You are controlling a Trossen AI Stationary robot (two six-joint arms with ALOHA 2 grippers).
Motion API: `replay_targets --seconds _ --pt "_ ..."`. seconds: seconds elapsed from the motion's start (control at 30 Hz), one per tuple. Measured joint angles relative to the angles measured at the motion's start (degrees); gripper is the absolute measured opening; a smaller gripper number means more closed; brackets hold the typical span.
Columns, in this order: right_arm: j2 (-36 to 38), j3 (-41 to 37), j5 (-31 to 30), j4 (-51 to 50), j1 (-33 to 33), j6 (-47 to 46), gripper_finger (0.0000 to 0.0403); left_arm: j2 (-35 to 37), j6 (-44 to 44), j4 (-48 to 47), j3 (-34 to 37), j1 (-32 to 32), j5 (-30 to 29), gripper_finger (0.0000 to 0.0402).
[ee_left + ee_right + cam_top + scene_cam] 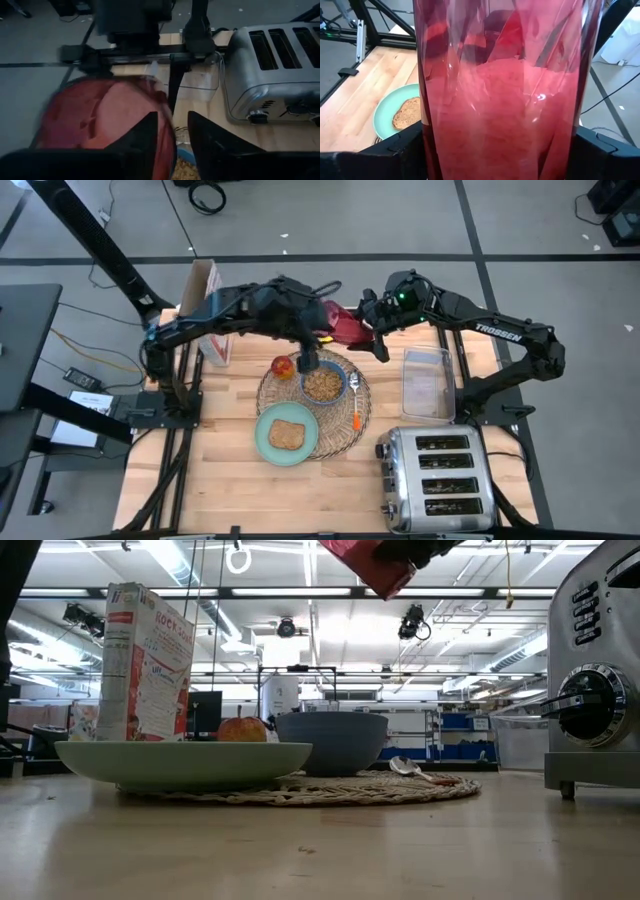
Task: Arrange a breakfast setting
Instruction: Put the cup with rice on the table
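Toaster (437, 479) sits at the near right table corner, slots running left-right; plate (286, 434) with the toast (287, 435) is at the near left edge of the placemat (352, 395); bowl (322, 383) of cereal is mid-mat, apple (283, 366) just beside it to the left; spoon (355, 401) lies on the mat's right part, long axis near-far, orange handle toward the near edge, metal end by the bowl.

Red plastic cup is in the air above the far side of the mat, tilted, long axis leaning (not upright in the low view (375, 562)); right gripper (372, 332) has its fingers spread wide around the cup, one on each side, arm reaching in from the right with elbow bent; left gripper (309, 360) hangs over the bowl's far rim, fingers (212, 150) partly apart and empty, cup just beside them; left arm stretches across from the left.

Cereal box (211, 313) stands far left; clear tub (426, 383) right of the mat.
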State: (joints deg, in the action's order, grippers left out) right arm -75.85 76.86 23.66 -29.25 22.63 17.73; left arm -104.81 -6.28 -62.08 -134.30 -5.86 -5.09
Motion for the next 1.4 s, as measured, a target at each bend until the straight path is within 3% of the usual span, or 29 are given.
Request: replay_targets --seconds 0.23,0.43,0.57,0.73,0.9,1.13,1.4 --pt "0.1 -3.3 1.4 2.1 3.6 -1.4 0.0339 9.0 5.3 -2.1 -0.1 -2.2 -2.6 0.0150" --pt "1.1 -15.7 -2.1 19.8 4.9 -7.6 0.0339 13.6 10.8 -1.3 4.9 -5.3 -2.8 0.0148" --pt "1.1 -26.8 -8.8 35.1 4.0 -10.8 0.0339 16.4 15.0 3.7 15.9 -6.0 -2.8 0.0145" --pt "1.1 -40.5 -20.9 56.2 1.2 -14.9 0.0339 21.7 18.4 16.9 33.9 -6.5 -3.0 0.0144" --pt "-0.4 -49.0 -33.2 68.6 -0.2 -18.6 0.0339 27.6 19.3 28.4 50.7 -8.5 -2.7 0.0144" --pt "-11.9 -46.7 -38.6 74.7 -0.2 -23.8 0.0339 29.9 17.9 48.1 68.9 -13.3 6.2 0.0144" --pt "-24.0 -38.4 -52.0 74.5 -0.8 -31.7 0.0339 30.1 11.2 49.9 72.1 -14.2 9.1 0.0144"
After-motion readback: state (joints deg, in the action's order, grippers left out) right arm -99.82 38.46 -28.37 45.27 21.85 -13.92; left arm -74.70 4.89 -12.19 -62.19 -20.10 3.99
